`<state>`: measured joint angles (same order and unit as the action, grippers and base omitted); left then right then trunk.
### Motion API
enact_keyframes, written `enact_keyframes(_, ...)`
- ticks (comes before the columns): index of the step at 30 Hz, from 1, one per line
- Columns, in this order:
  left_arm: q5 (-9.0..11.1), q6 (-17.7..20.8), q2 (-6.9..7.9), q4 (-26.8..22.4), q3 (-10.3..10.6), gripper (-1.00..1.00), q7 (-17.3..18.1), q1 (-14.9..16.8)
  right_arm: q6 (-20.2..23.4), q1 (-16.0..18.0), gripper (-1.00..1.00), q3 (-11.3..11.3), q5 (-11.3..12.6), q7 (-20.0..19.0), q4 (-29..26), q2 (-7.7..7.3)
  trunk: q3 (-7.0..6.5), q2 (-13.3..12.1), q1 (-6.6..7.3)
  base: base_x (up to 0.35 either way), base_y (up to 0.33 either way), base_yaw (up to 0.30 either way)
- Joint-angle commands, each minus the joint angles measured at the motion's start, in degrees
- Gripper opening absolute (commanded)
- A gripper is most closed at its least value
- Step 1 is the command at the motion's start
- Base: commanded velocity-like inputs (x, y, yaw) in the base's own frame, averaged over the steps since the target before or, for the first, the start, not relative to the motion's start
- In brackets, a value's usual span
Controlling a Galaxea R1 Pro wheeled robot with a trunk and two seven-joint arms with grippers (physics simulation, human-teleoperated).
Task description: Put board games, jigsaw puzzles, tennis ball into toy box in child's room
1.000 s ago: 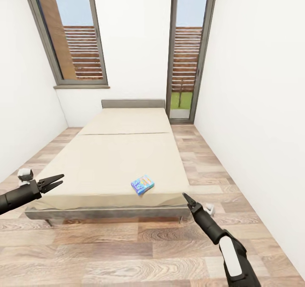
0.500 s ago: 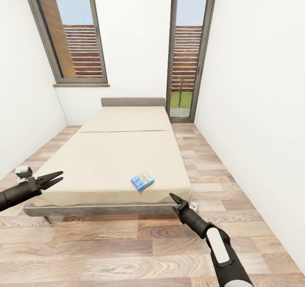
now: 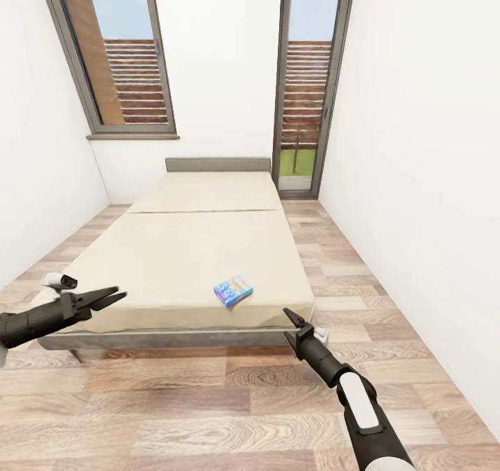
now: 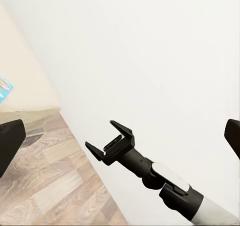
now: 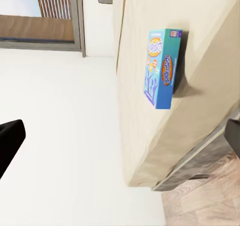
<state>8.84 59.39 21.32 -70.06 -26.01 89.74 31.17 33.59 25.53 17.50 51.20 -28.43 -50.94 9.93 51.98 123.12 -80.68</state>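
Observation:
One blue board game box (image 3: 233,291) lies flat on the beige bed (image 3: 194,249), near its foot edge and right of centre. My right gripper (image 3: 288,316) hovers open just off the bed's front right corner, a short way right of and below the box. The right wrist view faces the box (image 5: 162,68) on the mattress, with nothing between the fingers. My left gripper (image 3: 119,296) is open and empty at the bed's front left side. The left wrist view catches the right gripper (image 4: 100,134) with its jaws apart and a sliver of the box (image 4: 4,88).
The bed fills the middle of a narrow room with white walls either side. A window (image 3: 114,54) and a glass door (image 3: 305,89) stand at the far end. Wooden floor strips run along both sides of the bed and in front of it (image 3: 208,408).
My right gripper has swung left, closer to the bed's front right corner. My left gripper has moved right toward the bed. The view has shifted slightly; the box lies where it was.

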Motion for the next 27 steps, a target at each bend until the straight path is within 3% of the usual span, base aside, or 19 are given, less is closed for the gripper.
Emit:
enact_keyframes(1,0.0,0.6,0.01,0.0,1.3,1.00,0.3,0.0,0.5,0.0,1.00,0.2,0.8,-0.1,0.0,0.07,0.24,0.4,-0.22,0.000,0.000,0.000)
enact_keyframes(5,0.0,0.6,-0.04,0.0,3.3,1.00,0.3,0.0,0.6,0.0,1.00,0.3,1.9,-0.5,0.0,0.07,0.95,2.0,-1.09,0.000,0.000,0.000)
enact_keyframes(10,0.0,0.6,-0.03,0.0,3.9,1.00,0.3,0.0,0.7,-0.1,1.00,0.0,3.6,-0.4,0.0,0.07,1.85,4.0,-2.19,0.000,0.000,0.000)
enact_keyframes(17,0.0,0.6,0.00,0.0,4.0,1.00,0.3,0.0,-0.5,-0.1,1.00,-3.4,4.0,-0.1,0.0,0.07,3.11,6.9,-3.73,0.000,0.000,0.000)
enact_keyframes(27,0.1,0.6,1.32,0.0,4.1,1.00,0.3,0.0,-7.6,-0.1,1.00,-2.7,8.8,-0.1,2.3,0.07,4.72,10.5,-5.71,0.000,0.000,0.000)
